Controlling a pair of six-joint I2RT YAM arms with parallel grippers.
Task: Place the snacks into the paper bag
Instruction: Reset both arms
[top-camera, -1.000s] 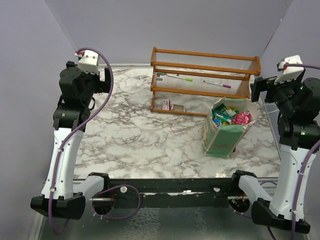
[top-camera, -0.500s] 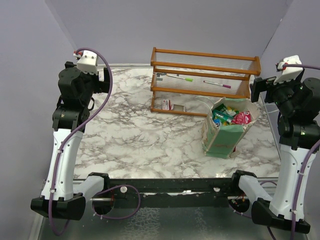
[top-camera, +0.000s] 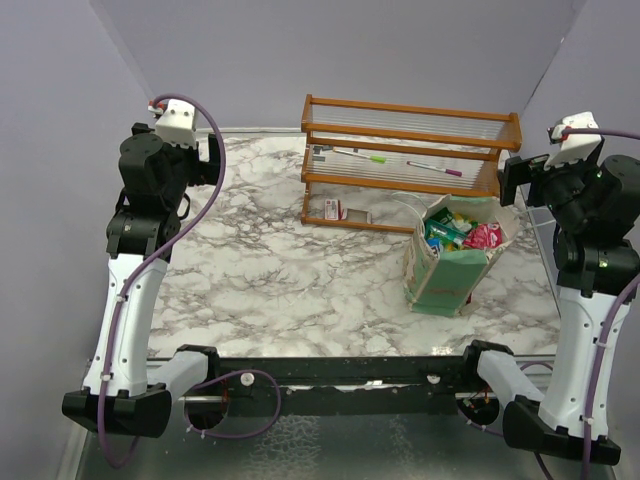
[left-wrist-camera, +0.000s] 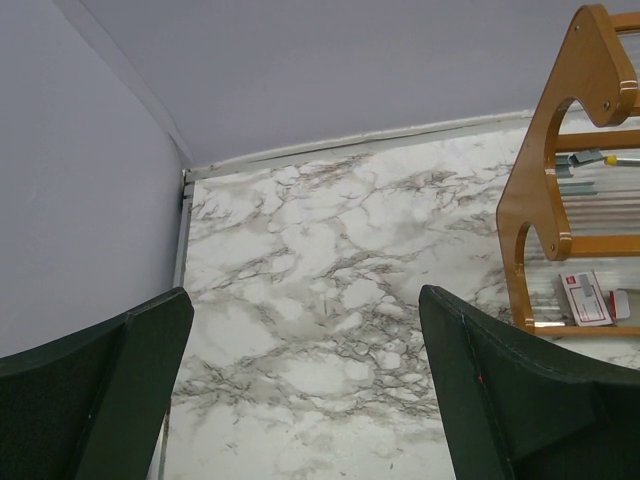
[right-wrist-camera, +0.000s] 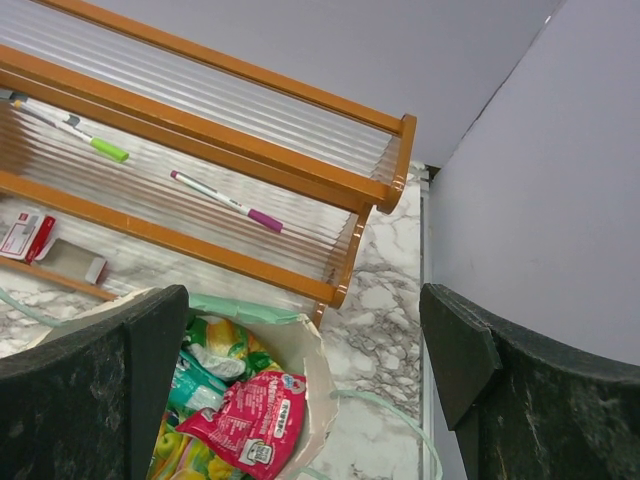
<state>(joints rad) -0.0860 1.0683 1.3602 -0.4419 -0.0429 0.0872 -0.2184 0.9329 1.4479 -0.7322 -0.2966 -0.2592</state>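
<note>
The left arm (top-camera: 128, 300) stands up at the left edge of the table (top-camera: 290, 275). The left gripper (left-wrist-camera: 305, 300) is high in the air. Its jaws are wide apart and nothing is between them. It looks down at the marble top and the left end of the rack (top-camera: 410, 165).

The rack is brown wood. It sits at the back of the table, from the middle toward the right. A green pen (top-camera: 362, 156) and a pink pen (top-camera: 436, 169) lie on its middle shelf, apart from each other. A small red and white box (top-camera: 333, 209) lies on the bottom shelf, at the left.

The bag (top-camera: 452, 278) stands upright just in front of the right end of the rack. Its mouth is open. The snacks (top-camera: 458, 232) are inside it, piled together. Some are green and yellow, one is teal, and a red-pink packet (right-wrist-camera: 252, 420) lies on top at the right.

The right arm (top-camera: 585, 330) stands up at the right edge of the table. The right gripper (right-wrist-camera: 300, 290) hangs high, near the bag's right side. Its jaws are wide apart too, and it holds nothing.
</note>
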